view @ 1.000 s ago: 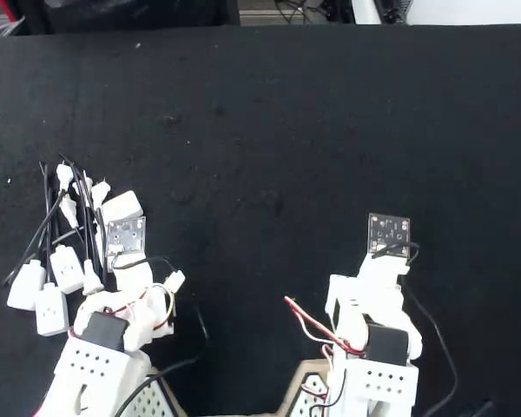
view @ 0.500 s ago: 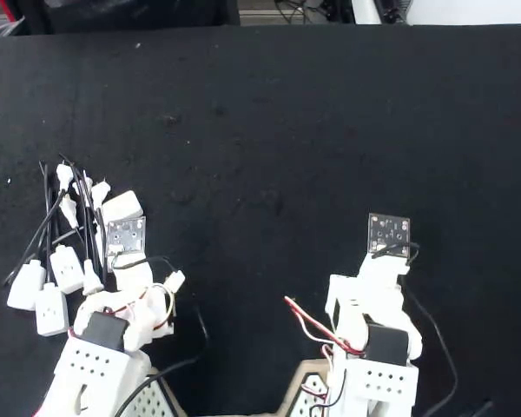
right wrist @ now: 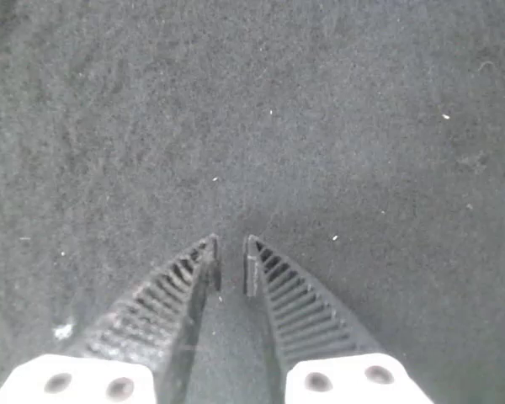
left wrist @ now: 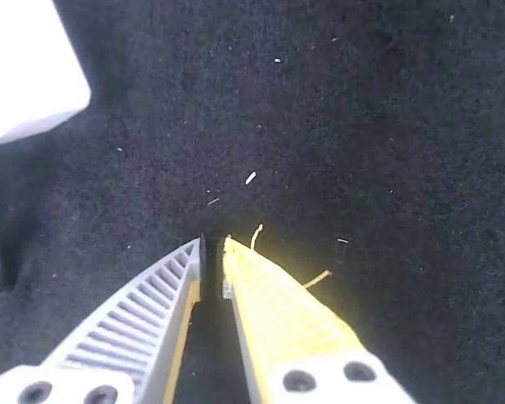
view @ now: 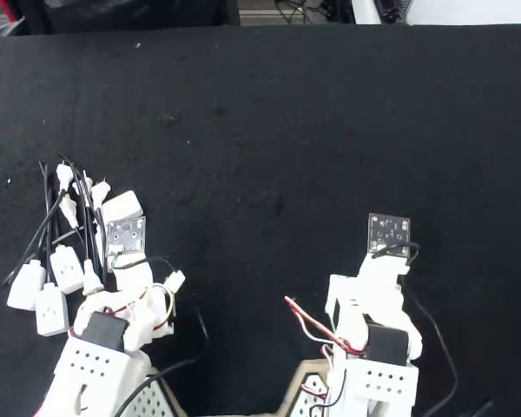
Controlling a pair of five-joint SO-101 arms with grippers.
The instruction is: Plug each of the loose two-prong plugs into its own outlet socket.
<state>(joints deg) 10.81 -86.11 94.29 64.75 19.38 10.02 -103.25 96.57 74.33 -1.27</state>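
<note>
Plugs [view: 50, 261] tangled in cords [view: 48, 204], partly under left arm [view: 104, 347]; possibly sockets mixed in. Left gripper [left wrist: 212, 246], right gripper [right wrist: 230, 252]: fingers almost together, holding nothing. Black table [view: 330, 130] stretches ahead.

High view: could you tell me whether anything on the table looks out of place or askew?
Yes: the white plugs and sockets lie jumbled near the table's left edge, their black cords crossing in a tangle. Nothing looks damaged.
</note>
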